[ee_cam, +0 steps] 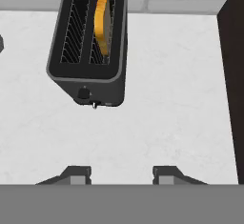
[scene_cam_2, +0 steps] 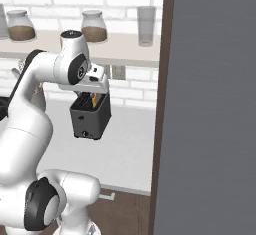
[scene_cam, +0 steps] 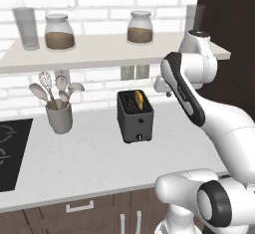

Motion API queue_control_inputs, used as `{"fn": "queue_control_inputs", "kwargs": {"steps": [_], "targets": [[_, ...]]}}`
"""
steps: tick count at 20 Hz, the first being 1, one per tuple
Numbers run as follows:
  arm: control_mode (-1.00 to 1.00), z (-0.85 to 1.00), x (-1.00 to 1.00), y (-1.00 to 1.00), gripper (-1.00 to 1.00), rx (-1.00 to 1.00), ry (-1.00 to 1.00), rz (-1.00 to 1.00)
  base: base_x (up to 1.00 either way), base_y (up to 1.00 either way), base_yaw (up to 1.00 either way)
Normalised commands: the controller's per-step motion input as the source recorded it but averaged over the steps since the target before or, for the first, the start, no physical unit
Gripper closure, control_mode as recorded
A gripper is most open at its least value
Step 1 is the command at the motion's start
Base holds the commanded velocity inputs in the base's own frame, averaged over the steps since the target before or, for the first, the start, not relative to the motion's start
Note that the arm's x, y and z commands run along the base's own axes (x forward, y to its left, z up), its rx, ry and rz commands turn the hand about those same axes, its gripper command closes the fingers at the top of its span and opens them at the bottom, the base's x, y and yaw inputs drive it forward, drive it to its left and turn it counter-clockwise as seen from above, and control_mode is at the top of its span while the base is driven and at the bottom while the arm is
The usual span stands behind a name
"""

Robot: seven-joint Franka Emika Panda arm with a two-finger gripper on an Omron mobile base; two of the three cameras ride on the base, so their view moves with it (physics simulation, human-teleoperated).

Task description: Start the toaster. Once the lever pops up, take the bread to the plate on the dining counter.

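Hand view is showing the toaster (ee_cam: 88, 46) in the upper left of the frame, looked down on from above, with the bread (ee_cam: 102, 27) standing on edge in the right-hand slot and its orange crust poking up past the rim. The pincer (ee_cam: 121, 174) is being held parted and empty at the bottom centre of the frame, its two tips standing apart over bare white worktop (ee_cam: 167, 108) with nothing between them. The toaster is therefore lying up and to the left of the pincer, well apart from it. The slots, and the slice with them, are running along the vertical of the frame, roughly square to the line joining the two tips, so the flat faces are probably being presented to the fingers. A small round knob (ee_cam: 84, 93) is being shown low on the near face, with a pale nub just below it that may be the lever, though it is too small to tell. In the left base view the toaster is sitting at frame centre, beside a utensil crock (scene_cam: 59, 116).
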Motion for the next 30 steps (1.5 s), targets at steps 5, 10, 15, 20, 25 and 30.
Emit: {"fn": "queue_control_inputs", "kwargs": {"steps": [5, 10, 15, 20, 25, 30], "targets": [[-1.00, 0.00, -0.11, 0.00, -1.00, 0.00, -0.01, 0.00, 0.00, 0.00, 0.00], [-1.00, -0.09, -0.26, 0.18, -1.00, 0.04, 0.01, 0.00, 0.00, 0.00, 0.00], [-1.00, -0.26, -0.01, 0.53, -1.00, 0.03, -0.01, 0.00, 0.00, 0.00, 0.00], [-1.00, -0.41, 0.03, 0.51, -1.00, 0.01, 0.00, 0.00, 0.00, 0.00, 0.00], [-1.00, -0.37, 0.23, 0.39, 1.00, -0.03, 0.00, 0.00, 0.00, 0.00, 0.00], [-1.00, -0.24, 0.36, 0.03, 1.00, 0.00, 0.00, 0.00, 0.00, 0.00, 0.00]]}}
